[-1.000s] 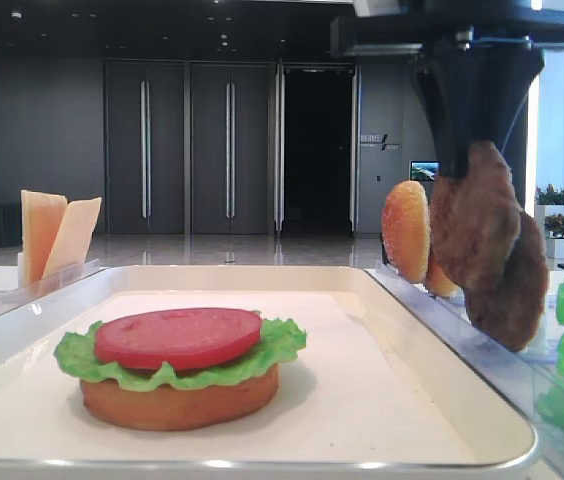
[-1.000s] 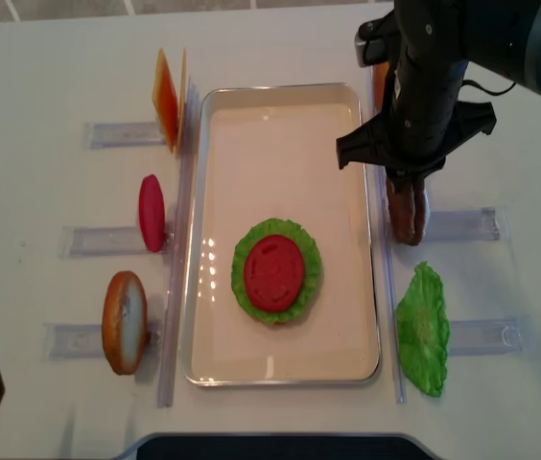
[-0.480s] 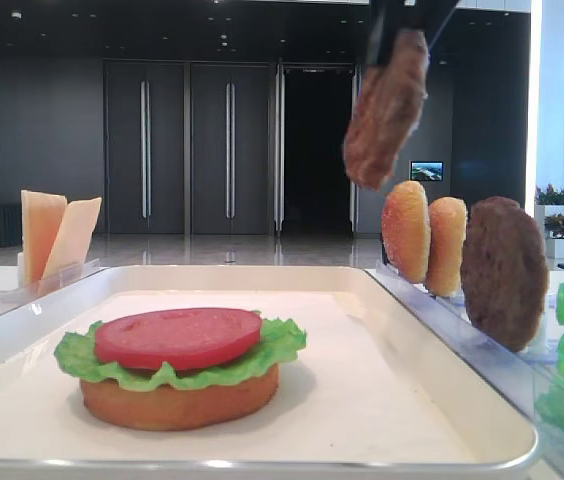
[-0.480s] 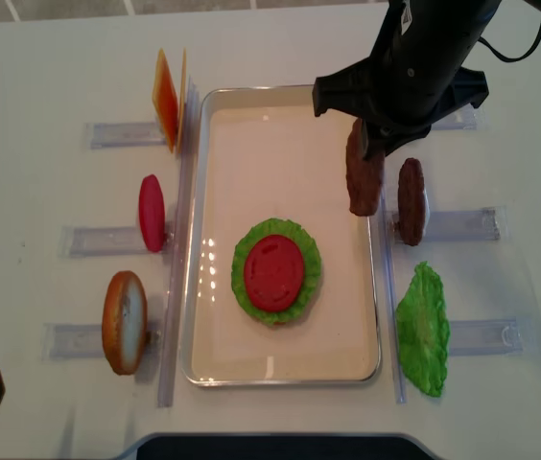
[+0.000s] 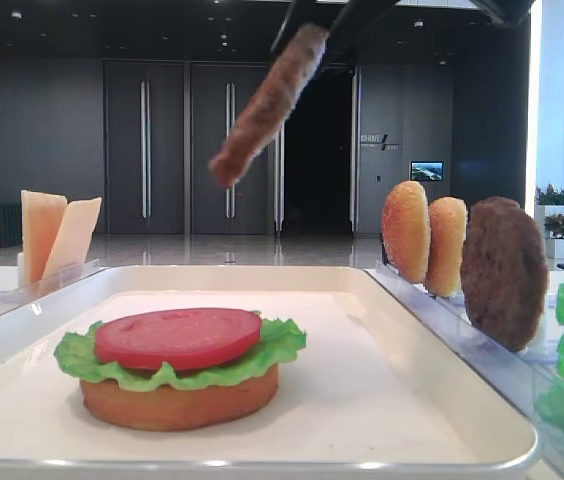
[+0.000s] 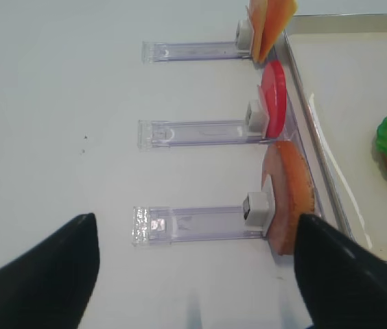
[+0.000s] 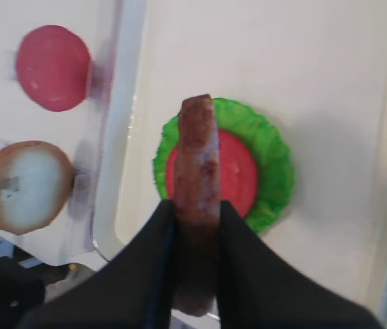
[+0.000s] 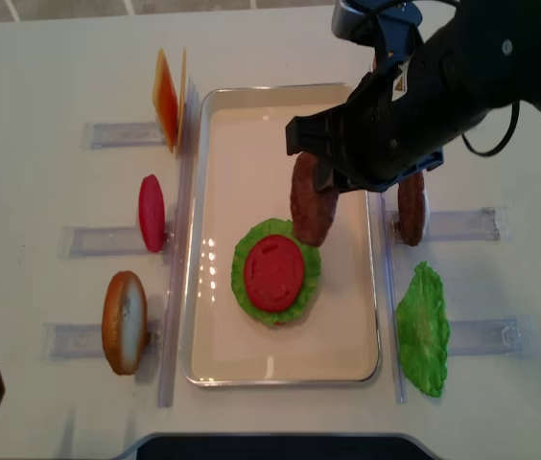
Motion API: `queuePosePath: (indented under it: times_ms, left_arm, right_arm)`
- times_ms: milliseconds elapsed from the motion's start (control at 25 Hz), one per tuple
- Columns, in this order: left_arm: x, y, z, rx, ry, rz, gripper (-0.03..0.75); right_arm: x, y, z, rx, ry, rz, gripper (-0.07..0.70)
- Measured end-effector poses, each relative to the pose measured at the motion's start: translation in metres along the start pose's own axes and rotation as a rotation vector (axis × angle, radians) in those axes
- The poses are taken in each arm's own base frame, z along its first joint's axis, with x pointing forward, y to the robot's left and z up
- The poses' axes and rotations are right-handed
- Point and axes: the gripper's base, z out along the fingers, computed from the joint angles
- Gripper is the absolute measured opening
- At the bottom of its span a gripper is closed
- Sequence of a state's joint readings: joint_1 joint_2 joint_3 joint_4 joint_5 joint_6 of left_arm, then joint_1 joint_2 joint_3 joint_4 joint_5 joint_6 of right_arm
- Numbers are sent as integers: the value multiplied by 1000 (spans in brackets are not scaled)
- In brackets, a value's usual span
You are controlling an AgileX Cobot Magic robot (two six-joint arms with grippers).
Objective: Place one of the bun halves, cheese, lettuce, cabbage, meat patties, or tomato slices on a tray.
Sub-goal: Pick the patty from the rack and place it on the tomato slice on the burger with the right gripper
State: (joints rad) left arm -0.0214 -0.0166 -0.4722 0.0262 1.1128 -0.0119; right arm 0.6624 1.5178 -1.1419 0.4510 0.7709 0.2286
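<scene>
Spreading behind everything was a dim hall with dark panelled walls, tall double doors (image 5: 187, 150) with long upright handles, and a bright strip of window at the far right with potted flowers (image 5: 559, 194) beside it. Beneath the scene lay a plain white desk (image 8: 50, 67), matte and bare near its corners.

At the middle of the desk sat the tray (image 8: 347, 345), cream-white with a raised rim and a faint gloss. On the tray rested a stack: a bun half (image 5: 177, 400) at the bottom, lettuce (image 8: 242, 259) over it, and a tomato slice (image 8: 273, 271) on top.

Above the tray, hanging over the far edge of that stack, the right tool (image 7: 195, 219) was pinched tight on a meat patty (image 8: 311, 198), held on edge and tilted, clear of the tomato below. A second meat patty (image 8: 411, 206) stood upright in a clear holder (image 8: 462, 224) just right of the tray, with two bun halves (image 5: 427, 235) farther back on that side and a loose lettuce leaf (image 8: 422, 331) nearer the front.

Left of the tray, clear holders carried cheese slices (image 8: 168, 96) at the back, a tomato slice (image 8: 152, 212) in the middle and a bun half (image 8: 124, 321) at the front.

Hovering left of the tray over bare desk, the left tool (image 6: 197, 274) had its dark fingers (image 6: 49, 274) spread wide, holding nothing.
</scene>
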Motion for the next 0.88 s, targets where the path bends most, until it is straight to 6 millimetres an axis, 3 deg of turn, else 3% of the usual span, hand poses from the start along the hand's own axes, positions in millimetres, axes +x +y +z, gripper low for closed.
queuePosePath:
  times_ms: [320,720,880]
  left_arm:
    - [0,0,0,0,0,0,692]
    - [0,0,0,-1,0,0,692]
    - [0,0,0,-1,0,0,692]
  right_arm:
    - [23,12,12,-179,-46,13,134]
    - [29,17,20,-183,-101,0,134]
    - [31,14,32,-165,-53,-14,134]
